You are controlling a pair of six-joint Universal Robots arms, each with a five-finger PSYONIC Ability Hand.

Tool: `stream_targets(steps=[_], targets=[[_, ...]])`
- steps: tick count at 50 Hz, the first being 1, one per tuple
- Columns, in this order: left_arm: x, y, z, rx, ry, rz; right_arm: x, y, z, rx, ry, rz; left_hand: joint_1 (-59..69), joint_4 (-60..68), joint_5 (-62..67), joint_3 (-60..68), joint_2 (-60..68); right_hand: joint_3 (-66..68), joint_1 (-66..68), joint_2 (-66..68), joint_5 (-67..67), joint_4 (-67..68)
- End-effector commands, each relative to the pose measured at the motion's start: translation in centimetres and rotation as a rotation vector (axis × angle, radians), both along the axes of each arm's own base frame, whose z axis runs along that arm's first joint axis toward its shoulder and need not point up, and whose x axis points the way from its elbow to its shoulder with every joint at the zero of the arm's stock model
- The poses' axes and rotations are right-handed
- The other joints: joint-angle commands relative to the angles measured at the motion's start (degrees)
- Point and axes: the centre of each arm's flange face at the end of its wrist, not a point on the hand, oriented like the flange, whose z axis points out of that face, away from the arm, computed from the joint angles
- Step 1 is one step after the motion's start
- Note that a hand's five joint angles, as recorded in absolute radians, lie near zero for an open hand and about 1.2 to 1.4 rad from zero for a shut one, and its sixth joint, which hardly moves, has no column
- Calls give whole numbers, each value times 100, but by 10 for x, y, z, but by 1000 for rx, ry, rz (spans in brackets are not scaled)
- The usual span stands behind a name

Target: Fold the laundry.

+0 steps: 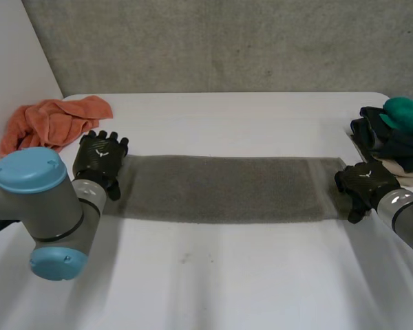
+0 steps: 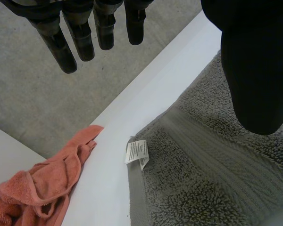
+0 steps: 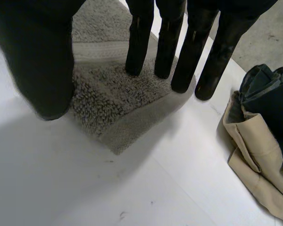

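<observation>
- Judging by its narrow strip shape, the grey towel point(image 1: 220, 189) has likely been folded lengthwise once and now lies flat on the white table point(image 1: 227, 275). The crosswise folds remain.
- The left hand point(image 1: 100, 161) is open with straight fingers. The towel's short end with its white label point(image 2: 137, 153) lies under its thumb.
- The right hand point(image 1: 365, 182) is also open. Its straight fingertips point(image 3: 137, 66) rest on the towel's opposite end near a corner, with nothing pinched.
- An orange cloth point(image 1: 51, 124) just beyond the left hand looks unfolded, and a clothes pile point(image 1: 396, 134) beside the right hand looks folded.
</observation>
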Motion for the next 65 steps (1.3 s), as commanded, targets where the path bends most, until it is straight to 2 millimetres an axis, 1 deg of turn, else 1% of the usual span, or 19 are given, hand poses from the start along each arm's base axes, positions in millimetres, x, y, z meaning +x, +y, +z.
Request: stream_targets(steps=[1,7,27,31,35,39,40,42,43,46,47,50,51,55,58,59,63,64,65], targets=[[0,0,0,1,-1,2,0,-8,-14,13,8,-5,-31,-119,-224,-173,-122,4378,4607,4378,4501,4390],[0,1,-1,3,-2,0,-12,-11,-13,22,-2,-35,-48,-135,-240,-190,-139,4386,4614,4386,4508,4397],[2,6,2,3,-2,2,-103,-20,18,-15,135,-185,-31,-119,-224,-173,-122,4386,4614,4386,4508,4397],[3,6,1,5,-3,5,-105,-22,23,-28,129,-182,-31,-119,-224,-173,-122,4386,4614,4386,4508,4397],[3,5,5,-5,1,8,-96,-27,40,-98,122,-164,-31,-119,-224,-173,-122,4386,4614,4386,4508,4397],[7,3,21,-45,17,23,-31,-20,68,-248,79,0,-31,-119,-224,-173,-122,4386,4614,4386,4508,4397],[9,3,29,-62,25,28,0,-15,77,-310,44,77,-31,-119,-224,-173,-122,4386,4614,4386,4508,4397],[11,3,36,-79,34,34,32,-6,88,-375,14,156,-31,-119,-224,-173,-122,4386,4614,4386,4508,4397],[13,3,40,-88,41,41,62,5,101,-437,-23,230,-31,-119,-224,-173,-122,4386,4614,4386,4508,4397],[27,1,55,-119,67,75,108,24,116,-511,-79,352,-31,-119,-224,-173,-122,4386,4614,4386,4508,4397],[30,1,58,-124,73,83,138,39,113,-522,-108,435,-31,-119,-224,-173,-122,4386,4614,4386,4508,4397],[41,4,68,-140,100,110,183,63,99,-510,-148,564,-31,-119,-224,-173,-122,4386,4614,4386,4508,4397],[43,5,69,-140,105,114,211,82,90,-507,-168,648,-31,-119,-224,-173,-122,4386,4614,4386,4508,4397],[52,13,67,-120,116,134,265,127,65,-488,-209,820,-31,-119,-224,-173,-122,4386,4614,4386,4508,4397],[55,15,63,-107,111,141,285,144,38,-449,-213,893,-31,-119,-224,-173,-122,4386,4614,4386,4508,4397],[57,16,60,-97,108,143,294,153,18,-420,-206,927,-31,-119,-224,-173,-122,4386,4614,4386,4508,4397],[57,18,53,-75,104,135,305,167,-9,-388,-192,963,-31,-119,-224,-173,-122,4386,4614,4386,4508,4397],[57,18,53,-74,104,133,305,167,-11,-385,-191,964,-31,-119,-224,-173,-122,4159,4387,4159,4281,4170],[57,18,52,-72,104,132,305,167,-11,-386,-190,961,-31,-119,-224,-173,-122,2541,2769,2541,2663,2552]])
